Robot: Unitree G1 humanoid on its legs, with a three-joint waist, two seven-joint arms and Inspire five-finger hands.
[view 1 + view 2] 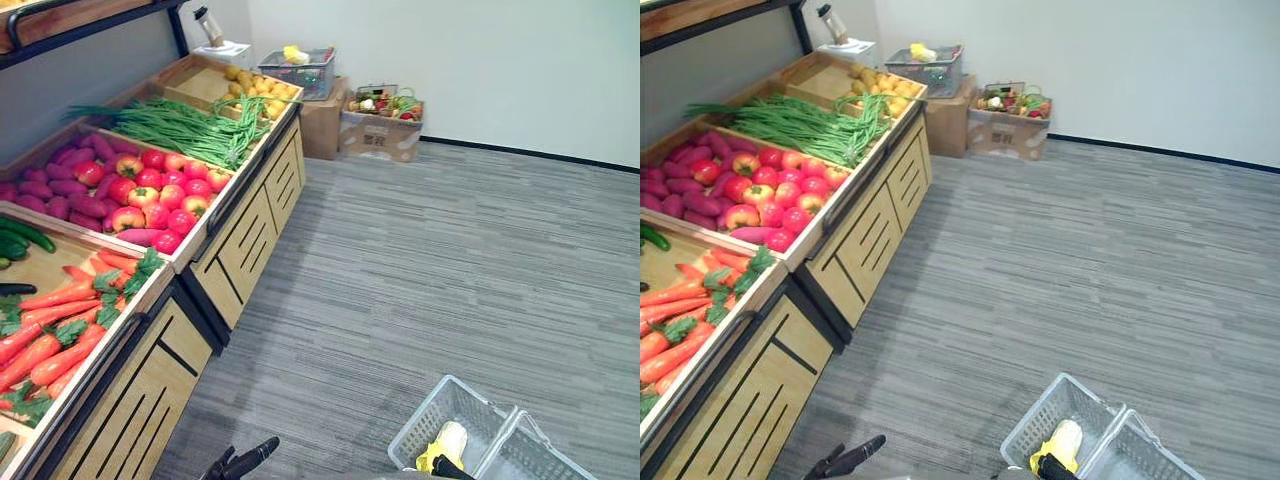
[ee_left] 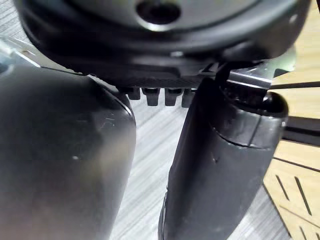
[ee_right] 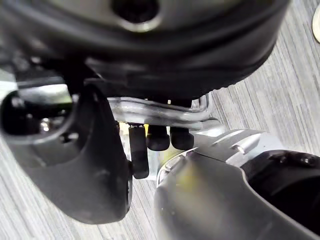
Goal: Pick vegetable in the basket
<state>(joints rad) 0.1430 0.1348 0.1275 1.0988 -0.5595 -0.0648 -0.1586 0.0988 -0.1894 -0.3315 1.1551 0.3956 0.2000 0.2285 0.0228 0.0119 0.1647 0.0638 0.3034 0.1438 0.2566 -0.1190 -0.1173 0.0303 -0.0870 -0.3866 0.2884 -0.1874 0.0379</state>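
Fingers, left: the left hand hangs low off the near end of the stand. Its fingers are stretched out loose with nothing in them.
Fingers, right: the right hand has its fingers curled over the silver metal handle of the light grey mesh shopping basket, so that one's busy carrying.
In the basket so far: one white cabbage with yellow leaves, lying at the bottom.
Likely next pick: my guess is the orange carrots with green leafy tops, piled in the nearest tray of the light wooden produce stand.
Which way: the carrots lie up and to the left of the left hand, well apart from it. The basket is off to the right, away from the stand.
Long axis: mostly across the tray, leafy ends toward the stand's front edge, so pinching one across its middle looks easiest.
Nearer hand: the left by far, and it's the free one.
Pose: the left hand looks lower than the tray, so I'd expect it has to lift and swing left.
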